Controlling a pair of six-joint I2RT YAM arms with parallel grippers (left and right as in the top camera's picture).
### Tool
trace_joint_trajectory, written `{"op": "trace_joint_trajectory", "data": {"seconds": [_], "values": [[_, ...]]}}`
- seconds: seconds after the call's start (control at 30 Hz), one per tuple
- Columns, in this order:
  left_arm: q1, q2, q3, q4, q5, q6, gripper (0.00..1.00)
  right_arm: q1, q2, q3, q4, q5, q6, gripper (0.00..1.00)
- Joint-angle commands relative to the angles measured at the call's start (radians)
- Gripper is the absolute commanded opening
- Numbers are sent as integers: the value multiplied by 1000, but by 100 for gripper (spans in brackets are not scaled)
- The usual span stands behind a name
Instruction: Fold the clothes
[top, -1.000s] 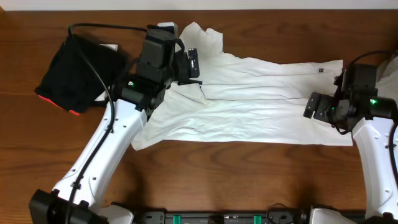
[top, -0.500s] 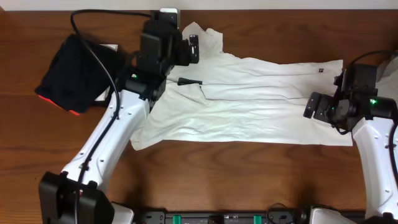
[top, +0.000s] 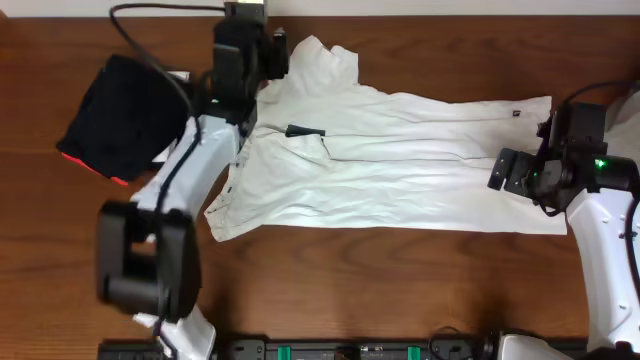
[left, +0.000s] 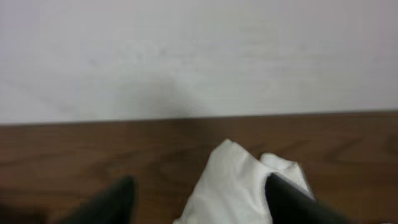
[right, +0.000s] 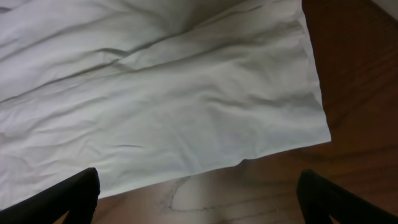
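Note:
The clothes (top: 420, 160), a white T-shirt, lie spread across the middle of the table, plain side up, with a small black mark (top: 300, 130) near the collar. My left gripper (top: 266, 50) is at the far edge by the shirt's sleeve. In the left wrist view a bunched white sleeve tip (left: 239, 180) lies between the dark fingers (left: 118, 199), which stand apart; the left gripper (left: 199, 202) is open. My right gripper (top: 505, 170) hovers open over the shirt's right end. Its wrist view shows the hem (right: 249, 149) ahead of the right gripper (right: 199, 205), over bare wood.
A black folded garment with a red-orange edge (top: 115, 115) lies at the far left, beside the left arm. A pale wall (left: 199, 56) rises just behind the table's far edge. Bare wooden table (top: 380, 280) runs along the front.
My left arm has swung back and left, carrying its gripper off the shirt's collar area to the sleeve at the far edge. The right arm has not moved.

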Motion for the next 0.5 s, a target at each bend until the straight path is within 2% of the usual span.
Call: {"op": "trace_joint_trajectory", "data": {"seconds": [0.0,0.1,0.13,0.23,0.27,0.37,0.4,0.47], "values": [[-5,69,-1,60,35,16,59,-5,4,-3,-1,4,7,99],[-6,129,-1,93,56,16,58,-5,4,-3,-1,3,7,99],[-6,149,-1,97,56,16,54,-5,4,-3,-1,4,7,99],[-6,203,-1,98,73,16,14,-5,4,-3,-1,3,7,99],[-6,218,-1,97,86,16,10,-5,4,-3,-1,4,7,99],[-8,257,-1,95,160,16,10,-5,4,-3,-1,4,7,99],[-10,268,-1,95,176,16,7,-5,4,-3,-1,4,7,99],[-9,281,-1,94,175,16,6,-5,4,-3,-1,3,7,99]]}}
